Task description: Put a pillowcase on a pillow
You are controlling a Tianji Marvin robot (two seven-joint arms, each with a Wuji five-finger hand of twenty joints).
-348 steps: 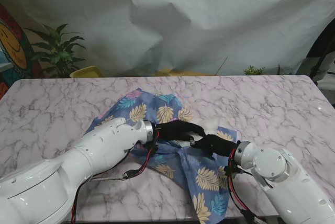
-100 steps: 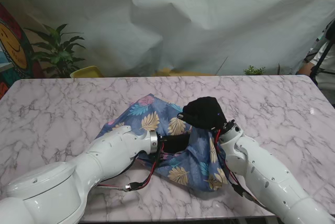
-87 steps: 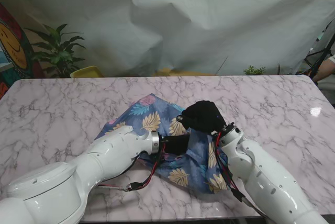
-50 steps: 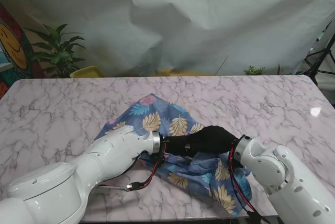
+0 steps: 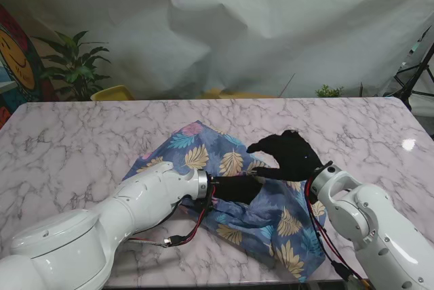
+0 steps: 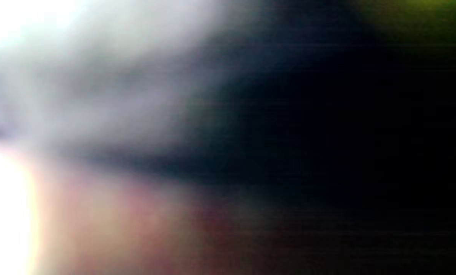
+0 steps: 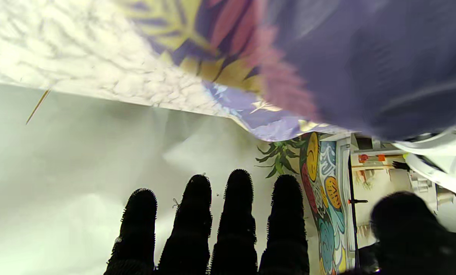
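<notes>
Blue cotton-like fabric, printed with yellow, teal and pink leaves: the pillowcase lies crumpled near the middle of the white, grey-veined marble table, its near right corner draping toward the table's near edge. No brand, label or readable writing anywhere on it.

The pillow cannot be made out as a separate thing; the cloth bulges at its far left part.

Left hand: black, knit-textured glove, reaching from the left into a fold of the pillowcase. Fingers hidden by fabric; cannot tell whether it grips. Left wrist view is only blur, pale to dark, nothing readable.

Right hand: black glove, raised just over the right part of the pillowcase, fingers spread, thumb pointing left, holding nothing. In the right wrist view four nubbly black fingers stand straight and apart against a white drape, the thumb separate at one side; the leaf-print cloth fills the table side of that view.

Arms: glossy white shells, red and black cables at the wrists.

Far side: wrinkled white backdrop sheet, a green potted plant at far left, beside it a painted mural with a yellow face.
</notes>
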